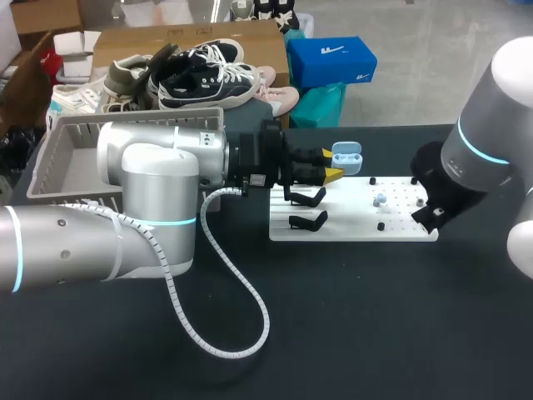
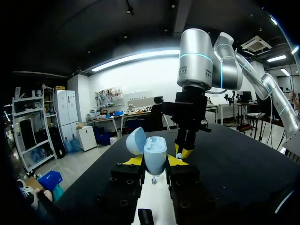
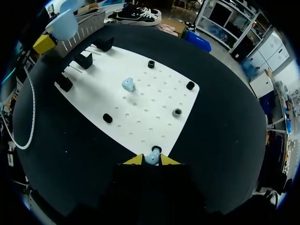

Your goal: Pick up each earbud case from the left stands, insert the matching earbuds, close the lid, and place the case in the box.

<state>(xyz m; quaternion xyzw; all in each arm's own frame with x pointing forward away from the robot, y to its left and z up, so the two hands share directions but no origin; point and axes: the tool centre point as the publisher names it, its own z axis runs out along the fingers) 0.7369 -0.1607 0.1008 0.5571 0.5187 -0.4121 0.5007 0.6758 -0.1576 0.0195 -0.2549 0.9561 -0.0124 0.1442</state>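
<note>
Black table (image 1: pixel 375 317), blue case (image 2: pixel 154 154) between left fingers (image 2: pixel 133 161)

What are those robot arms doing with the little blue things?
The left gripper holds a light blue earbud case, lid open, above the white board. The right gripper pinches a blue earbud at the board's edge. A second earbud lies on the board. The grey box sits behind.
</note>
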